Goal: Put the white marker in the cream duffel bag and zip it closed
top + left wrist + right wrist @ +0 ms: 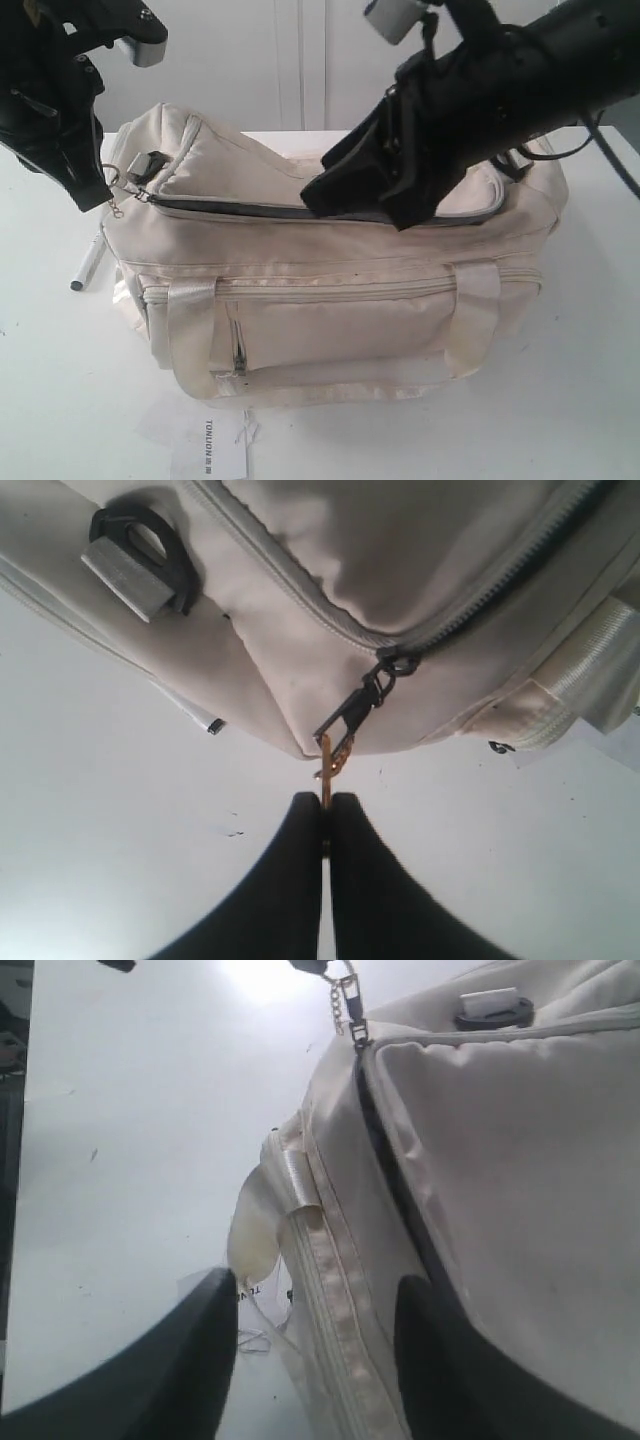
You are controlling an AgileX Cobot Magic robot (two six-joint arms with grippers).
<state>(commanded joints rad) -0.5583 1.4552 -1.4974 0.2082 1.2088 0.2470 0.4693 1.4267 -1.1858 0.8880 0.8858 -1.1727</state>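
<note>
White table point(60, 400) all across, plain white wall point(250, 60) at twelve o'clock with vertical seams point(325, 60), bright glare point(265, 975) bouncing off the tabletop.

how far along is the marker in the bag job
Done: nothing yet; the white marker lies on the table beside the cream duffel bag. In hand: the left gripper pinches the zip pull, with the top zip gaping; the right gripper is half open at the flap. Left: marker in, zip closed.

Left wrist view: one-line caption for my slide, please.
Left gripper pinching the zip pull of the cream duffel bag, white marker on the table beside it.
</note>
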